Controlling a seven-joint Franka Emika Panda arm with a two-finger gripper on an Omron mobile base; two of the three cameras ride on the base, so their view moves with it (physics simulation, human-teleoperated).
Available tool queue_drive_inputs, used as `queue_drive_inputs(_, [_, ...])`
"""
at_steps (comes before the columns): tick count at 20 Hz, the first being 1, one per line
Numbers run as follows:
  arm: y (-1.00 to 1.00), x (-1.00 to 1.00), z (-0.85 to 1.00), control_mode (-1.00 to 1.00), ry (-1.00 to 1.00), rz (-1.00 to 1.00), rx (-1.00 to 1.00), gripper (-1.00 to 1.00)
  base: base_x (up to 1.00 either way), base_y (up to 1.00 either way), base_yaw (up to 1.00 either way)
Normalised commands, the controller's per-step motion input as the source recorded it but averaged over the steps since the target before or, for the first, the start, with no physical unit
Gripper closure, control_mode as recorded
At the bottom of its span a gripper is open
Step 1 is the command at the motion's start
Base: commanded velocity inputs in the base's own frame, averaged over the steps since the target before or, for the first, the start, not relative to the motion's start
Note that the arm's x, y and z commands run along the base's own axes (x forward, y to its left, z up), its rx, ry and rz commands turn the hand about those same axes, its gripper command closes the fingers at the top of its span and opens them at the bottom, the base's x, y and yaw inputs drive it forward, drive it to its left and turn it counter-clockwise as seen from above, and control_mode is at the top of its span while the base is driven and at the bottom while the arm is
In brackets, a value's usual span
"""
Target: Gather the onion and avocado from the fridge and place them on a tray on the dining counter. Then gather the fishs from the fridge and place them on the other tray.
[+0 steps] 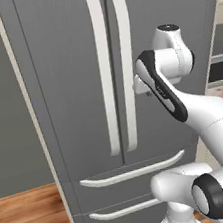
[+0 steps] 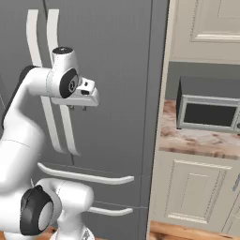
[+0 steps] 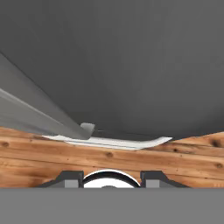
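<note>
The tall grey fridge [image 1: 71,64] [image 2: 117,70] stands right in front of me with both doors and both lower drawers closed. Its long pale door handles [image 1: 115,72] run down the middle. My gripper [image 1: 149,94] [image 2: 77,108] hangs just in front of the right door, beside the handles, pointing down. Its fingertips [image 3: 72,178] stand apart with nothing between them. The hand view looks down the grey door [image 3: 131,65] to a pale drawer handle [image 3: 109,142]. The onion, avocado and fish are hidden. The trays and dining counter are out of view.
Right of the fridge, a steel microwave [image 2: 208,112] sits on a marbled counter [image 2: 197,140] over cream cabinets [image 2: 194,192]. Wooden floor [image 1: 28,217] lies below, and a grey wall [image 1: 0,99] stands to the left.
</note>
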Motion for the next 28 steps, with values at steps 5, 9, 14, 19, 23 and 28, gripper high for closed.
queue_drive_inputs(5, [0.01,-0.2,0.0,-1.0,-0.04,0.0,0.0,-1.0,0.0,0.0,0.0])
queue_drive_inputs(9, [0.0,0.0,0.0,1.0,0.0,0.0,0.0,-1.0,-0.5,0.4,-0.05])
queue_drive_inputs(14, [0.0,0.0,0.0,1.0,0.0,0.0,0.0,-1.0,-0.54,0.72,-0.19])
queue_drive_inputs(19, [0.0,0.0,0.0,1.0,0.0,0.0,0.0,-1.0,-0.21,0.13,-0.19])
queue_drive_inputs(23, [0.0,0.0,0.0,1.0,0.0,0.0,0.0,-1.0,0.02,-0.07,-0.08])
queue_drive_inputs(28, [0.0,0.0,0.0,1.0,0.0,0.0,0.0,-1.0,0.1,0.0,0.0])
